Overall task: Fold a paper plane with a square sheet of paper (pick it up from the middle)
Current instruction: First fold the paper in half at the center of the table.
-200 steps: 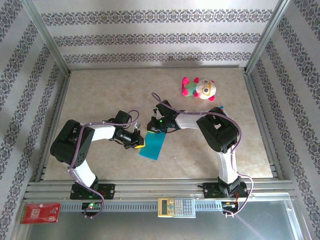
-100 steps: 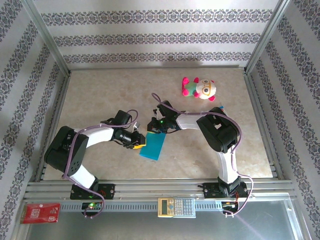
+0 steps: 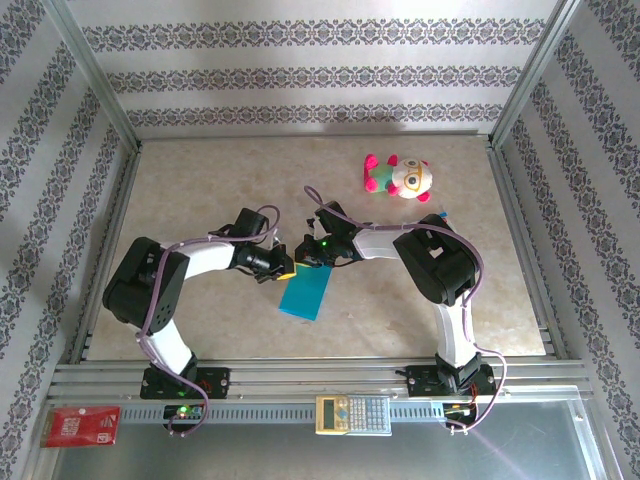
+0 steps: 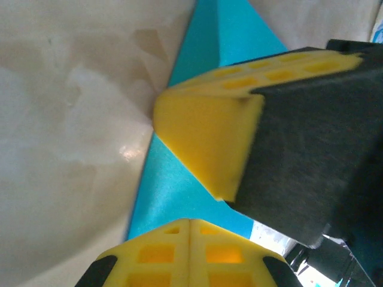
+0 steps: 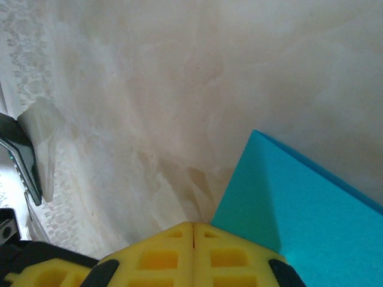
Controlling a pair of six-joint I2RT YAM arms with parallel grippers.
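Note:
The teal-blue sheet of paper [image 3: 305, 293] lies folded into a long narrow shape on the table's middle, slanting toward the near edge. My left gripper [image 3: 283, 268] is shut, its tips low over the paper's far left edge; in the left wrist view the paper [image 4: 173, 197] runs just beyond its yellow fingertips [image 4: 188, 251]. My right gripper [image 3: 306, 257] is shut too and rests at the paper's far end. Its yellow fingers [image 4: 203, 137] are down just beside the teal surface. In the right wrist view a paper corner [image 5: 299, 209] lies just right of the shut fingertips [image 5: 192, 251].
A plush toy [image 3: 398, 177] lies at the back right. A small blue-and-white card [image 3: 441, 215] peeks out by the right arm's elbow. A calculator [image 3: 352, 413] and a red packet [image 3: 80, 425] sit on the metal rail at the front. Patterned walls enclose the table.
My left gripper has shifted away from the near edge and slightly right, up to the paper's far left edge. The right gripper and the paper have stayed put.

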